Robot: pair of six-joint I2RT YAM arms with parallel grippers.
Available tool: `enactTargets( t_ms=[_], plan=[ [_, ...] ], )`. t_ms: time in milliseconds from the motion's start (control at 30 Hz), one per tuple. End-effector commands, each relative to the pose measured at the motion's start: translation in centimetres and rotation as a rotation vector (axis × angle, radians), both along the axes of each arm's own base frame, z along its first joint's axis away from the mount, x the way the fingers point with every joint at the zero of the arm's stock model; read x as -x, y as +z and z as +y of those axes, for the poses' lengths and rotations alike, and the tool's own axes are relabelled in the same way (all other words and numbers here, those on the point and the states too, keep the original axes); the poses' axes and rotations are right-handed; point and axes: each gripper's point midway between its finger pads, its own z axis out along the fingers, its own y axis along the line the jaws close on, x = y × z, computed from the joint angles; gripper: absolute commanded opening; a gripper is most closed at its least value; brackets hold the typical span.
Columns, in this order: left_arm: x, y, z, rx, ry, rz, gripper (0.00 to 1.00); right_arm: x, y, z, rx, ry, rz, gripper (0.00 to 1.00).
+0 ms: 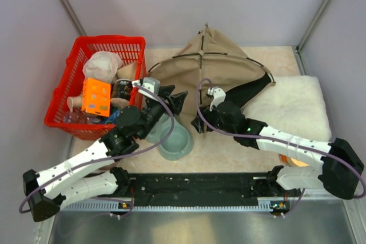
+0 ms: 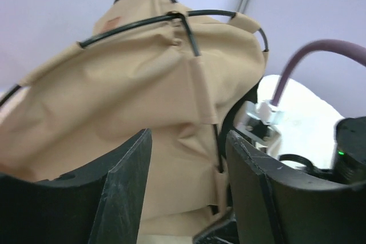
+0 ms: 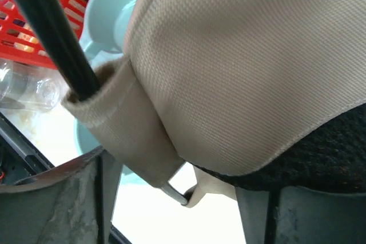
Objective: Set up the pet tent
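while the red plastic basket [image 1: 108,39] sits left, our left gripper [image 1: 171,98] gapes before the tan fabric pet tent [image 1: 223,64] slumped at the back; right gripper [image 1: 199,123] straddles its hem, likely to prop it, grip we cannot tell.

light: bright, even, diffuse | shadows: soft, faint | left wrist: mildly soft, left tool [image 2: 189,141] fingers dark | right wrist: pet tent [image 3: 240,72] weave above right tool [image 3: 171,181] crisp, background blurred, bench [image 3: 143,221] between its fingers blown white
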Motion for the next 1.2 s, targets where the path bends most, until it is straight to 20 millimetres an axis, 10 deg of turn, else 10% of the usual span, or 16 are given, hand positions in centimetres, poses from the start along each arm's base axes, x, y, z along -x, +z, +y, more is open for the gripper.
enactTargets(
  t_ms=[0,200,667,833,967,1167],
  plan=[
    [-1.0,2.5,0.9,0.051,0.076,-0.008,0.61,0.4,3.6,-2.5,0.022,-0.052,-0.041,0.78],
    [-2.0,2.5,-0.4,0.056,0.063,0.051,0.68,2.3,6.3,-4.6,0.011,-0.015,-0.077,0.9],
    [-4.2,2.6,-9.6,0.101,-0.176,0.185,0.71,2.6,5.0,-7.0,0.038,-0.091,-0.081,0.93],
    [-6.2,1.8,-10.7,0.087,-0.163,0.26,0.54,2.8,5.1,-7.6,0.05,-0.101,-0.072,0.89],
    [-8.0,-0.2,-10.0,0.021,-0.078,0.304,0.35,2.8,7.6,-8.9,0.018,-0.161,-0.095,0.84],
    [-9.1,-2.4,-10.0,-0.087,-0.044,0.361,0.36,2.6,13.8,-12.6,-0.028,-0.306,-0.18,0.84]
  ],
)
